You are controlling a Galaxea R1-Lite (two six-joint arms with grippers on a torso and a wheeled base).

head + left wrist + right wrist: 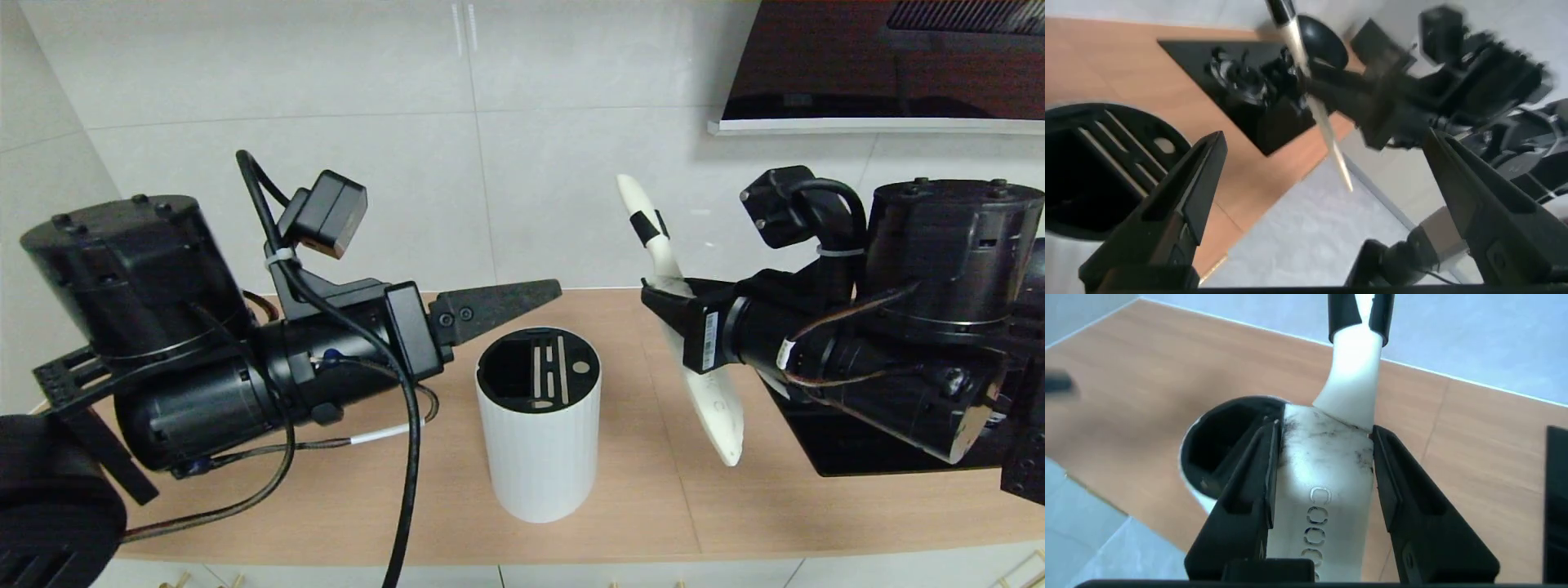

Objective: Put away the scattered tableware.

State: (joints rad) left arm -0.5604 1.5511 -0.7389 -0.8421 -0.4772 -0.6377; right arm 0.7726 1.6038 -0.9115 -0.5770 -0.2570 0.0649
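A white cylindrical utensil holder (539, 457) with a black slotted top stands upright at the middle of the wooden counter (326, 498). My right gripper (658, 296) hovers to its right, shut on a white spatula-like utensil (718, 408). The utensil hangs tilted, with its black-banded handle up and its broad end down beside the holder. In the right wrist view the utensil (1351, 376) sits between the jaws of that gripper (1323, 437), to the right of the holder (1221, 445). My left gripper (1331, 212) is open and holds nothing, level with the holder's (1094, 163) top at its back left.
A black cooktop (841, 453) is set into the counter at the right, under my right arm. White tiled wall runs behind, with a dark range hood (882, 65) at the top right. The counter's front edge lies just below the holder.
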